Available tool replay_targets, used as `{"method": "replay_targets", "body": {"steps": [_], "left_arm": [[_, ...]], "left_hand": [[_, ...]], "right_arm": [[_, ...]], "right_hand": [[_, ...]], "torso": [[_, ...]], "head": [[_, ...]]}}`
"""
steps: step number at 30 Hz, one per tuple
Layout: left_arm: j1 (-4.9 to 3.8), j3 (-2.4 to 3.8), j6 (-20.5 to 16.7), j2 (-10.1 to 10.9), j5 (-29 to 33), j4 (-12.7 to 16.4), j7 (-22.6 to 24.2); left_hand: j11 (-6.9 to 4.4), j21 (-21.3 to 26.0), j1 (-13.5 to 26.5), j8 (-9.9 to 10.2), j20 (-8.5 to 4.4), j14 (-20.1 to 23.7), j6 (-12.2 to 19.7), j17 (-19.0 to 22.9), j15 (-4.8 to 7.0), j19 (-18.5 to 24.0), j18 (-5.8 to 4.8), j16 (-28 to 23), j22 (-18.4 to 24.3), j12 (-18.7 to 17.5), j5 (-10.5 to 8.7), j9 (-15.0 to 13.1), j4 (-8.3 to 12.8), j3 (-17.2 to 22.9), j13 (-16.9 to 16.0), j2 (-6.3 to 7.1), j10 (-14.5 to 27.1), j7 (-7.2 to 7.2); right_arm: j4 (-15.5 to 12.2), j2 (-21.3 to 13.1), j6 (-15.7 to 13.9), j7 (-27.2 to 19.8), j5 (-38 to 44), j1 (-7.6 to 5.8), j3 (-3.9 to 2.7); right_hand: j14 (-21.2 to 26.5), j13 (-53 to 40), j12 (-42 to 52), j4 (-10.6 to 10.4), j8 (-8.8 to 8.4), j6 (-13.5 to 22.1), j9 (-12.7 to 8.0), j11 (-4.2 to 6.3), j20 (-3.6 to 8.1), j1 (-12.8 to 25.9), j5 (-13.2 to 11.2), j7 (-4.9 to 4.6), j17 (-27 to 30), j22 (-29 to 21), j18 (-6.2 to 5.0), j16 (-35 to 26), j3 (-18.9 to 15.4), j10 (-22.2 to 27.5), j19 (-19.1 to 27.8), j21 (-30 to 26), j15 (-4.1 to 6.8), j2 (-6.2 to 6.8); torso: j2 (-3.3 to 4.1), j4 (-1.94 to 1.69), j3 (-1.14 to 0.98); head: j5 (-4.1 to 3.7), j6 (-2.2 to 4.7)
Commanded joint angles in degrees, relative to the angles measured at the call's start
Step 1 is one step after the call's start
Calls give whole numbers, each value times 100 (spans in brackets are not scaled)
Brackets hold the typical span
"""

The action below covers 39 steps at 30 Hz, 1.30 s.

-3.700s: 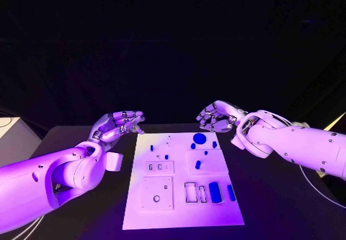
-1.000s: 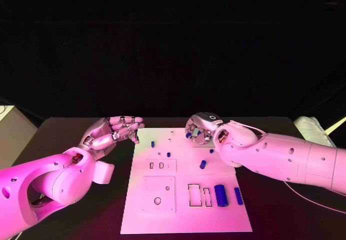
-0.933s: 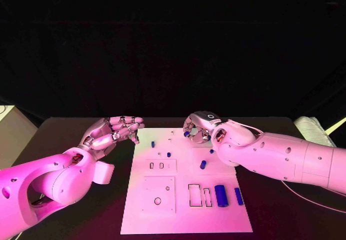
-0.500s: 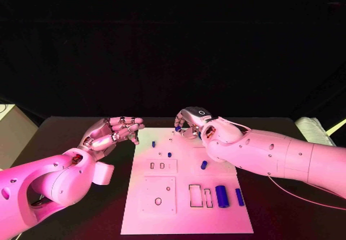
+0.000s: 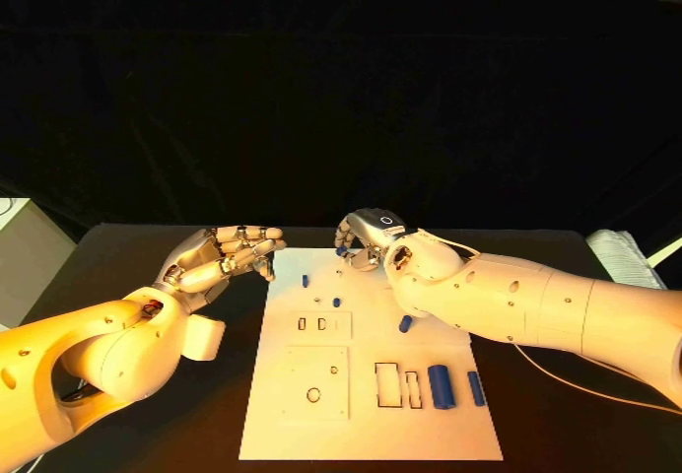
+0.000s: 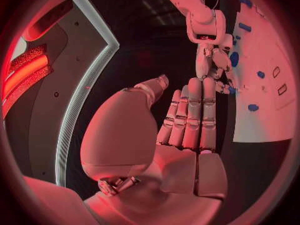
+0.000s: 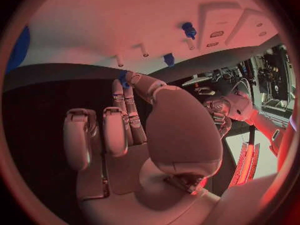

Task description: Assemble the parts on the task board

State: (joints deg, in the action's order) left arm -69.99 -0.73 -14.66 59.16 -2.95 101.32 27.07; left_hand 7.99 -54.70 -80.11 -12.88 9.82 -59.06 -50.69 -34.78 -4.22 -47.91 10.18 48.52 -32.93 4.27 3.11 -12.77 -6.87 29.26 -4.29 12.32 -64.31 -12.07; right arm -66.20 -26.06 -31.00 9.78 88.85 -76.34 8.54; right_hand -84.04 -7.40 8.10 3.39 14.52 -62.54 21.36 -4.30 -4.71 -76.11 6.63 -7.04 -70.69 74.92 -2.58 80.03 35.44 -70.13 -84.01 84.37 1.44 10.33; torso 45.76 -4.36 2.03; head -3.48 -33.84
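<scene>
My right hand (image 5: 364, 237) has swung leftward along the far edge of the task board (image 5: 356, 414), now pinching a small blue part (image 5: 343, 251) between thumb and fingertips just above that edge. My left hand (image 5: 232, 250) stays raised beside the board's left corner, fingers loosely curled, holding nothing. No readable writing.

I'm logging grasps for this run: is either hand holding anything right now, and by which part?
The right hand pinches a small blue part at its fingertips; which end cannot be told. The left hand holds nothing.
</scene>
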Motion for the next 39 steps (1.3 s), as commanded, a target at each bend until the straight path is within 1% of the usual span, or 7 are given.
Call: {"method": "replay_targets", "body": {"steps": [1, 4, 7, 13, 18, 21, 39], "left_arm": [[-18, 5, 116, -2, -33, 26, 23], [-23, 6, 115, 9, -33, 34, 26], [-30, 6, 111, 18, -33, 35, 28], [-39, 7, 113, 23, -34, 32, 25], [-43, 7, 108, 35, -34, 18, 23], [-45, 7, 108, 39, -34, 12, 22], [-54, 7, 113, 43, -34, 13, 5]], "left_hand": [[25, -25, 21, 31, 5, 57, 29, -4, 3, 31, 20, 38, -5, -31, -18, -8, -4, 39, -7, -22, 31, 6], [25, -25, 21, 31, 5, 57, 29, -4, 3, 31, 20, 38, -5, -31, -18, -8, -4, 39, -7, -22, 31, 6], [25, -25, 21, 31, 5, 57, 29, -4, 3, 31, 20, 38, -5, -31, -18, -8, -4, 39, -7, -22, 31, 6], [25, -25, 21, 31, 5, 57, 29, -4, 3, 31, 20, 38, -5, -31, -18, -8, -4, 39, -7, -22, 31, 6], [25, -25, 21, 31, 5, 57, 29, -4, 3, 31, 20, 38, -5, -31, -18, -8, -4, 39, -7, -22, 31, 6], [25, -25, 21, 31, 5, 57, 29, -4, 3, 31, 20, 38, -5, -31, -18, -8, -4, 39, -7, -22, 31, 6], [28, -41, 23, 34, 8, 63, 36, -2, 1, 44, 21, 41, -15, -32, -18, -9, 3, 48, -7, -24, 39, 2]], "right_arm": [[39, 17, 127, -57, 17, 13, 0], [45, 12, 169, -53, 16, 18, 0], [51, 12, 212, -31, 24, 22, 1], [27, -11, 263, 26, 51, 23, 1], [-64, -68, 238, 69, 96, 24, 1], [-92, -92, 245, 95, 113, 24, 1], [10, -7, 320, 104, 114, 23, 1]], "right_hand": [[-244, -331, 39, 10, 5, 19, 11, 116, 25, -30, 31, -15, 6, 695, 82, 24, 21, -102, -243, 31, -8, -74], [-243, -334, 38, 10, 5, 20, 14, 115, 24, -26, 30, -16, 12, 688, 81, 21, 21, -102, -240, 27, -9, -71], [-243, -334, 38, 10, 5, 20, 14, 115, 24, -26, 30, -16, 12, 688, 81, 21, 21, -102, -240, 27, -9, -71], [-243, -341, 36, 10, 6, 20, 22, 113, 21, -15, 26, -16, 11, 681, 79, 23, 18, -102, -235, 22, -11, -64], [-242, -343, 36, 10, 6, 20, 24, 113, 20, -13, 25, -16, 18, 681, 79, 20, 18, -103, -235, 21, -12, -63], [-242, -343, 36, 10, 6, 20, 24, 113, 20, -13, 25, -16, 18, 681, 79, 20, 18, -103, -235, 21, -12, -63], [-231, -374, -9, 5, -23, 75, 60, 94, 3, 47, 6, -27, 50, 629, 66, 9, 28, -51, -201, -15, -27, -24]], "torso": [[29, -11, 22], [32, -5, 20], [30, -6, 11], [29, -24, 16], [35, -17, 10], [40, -9, 14], [57, -18, 22]], "head": [[-4, -15], [-6, -24], [-3, -36], [-15, -48], [7, -38], [19, -36], [-16, -10]]}}
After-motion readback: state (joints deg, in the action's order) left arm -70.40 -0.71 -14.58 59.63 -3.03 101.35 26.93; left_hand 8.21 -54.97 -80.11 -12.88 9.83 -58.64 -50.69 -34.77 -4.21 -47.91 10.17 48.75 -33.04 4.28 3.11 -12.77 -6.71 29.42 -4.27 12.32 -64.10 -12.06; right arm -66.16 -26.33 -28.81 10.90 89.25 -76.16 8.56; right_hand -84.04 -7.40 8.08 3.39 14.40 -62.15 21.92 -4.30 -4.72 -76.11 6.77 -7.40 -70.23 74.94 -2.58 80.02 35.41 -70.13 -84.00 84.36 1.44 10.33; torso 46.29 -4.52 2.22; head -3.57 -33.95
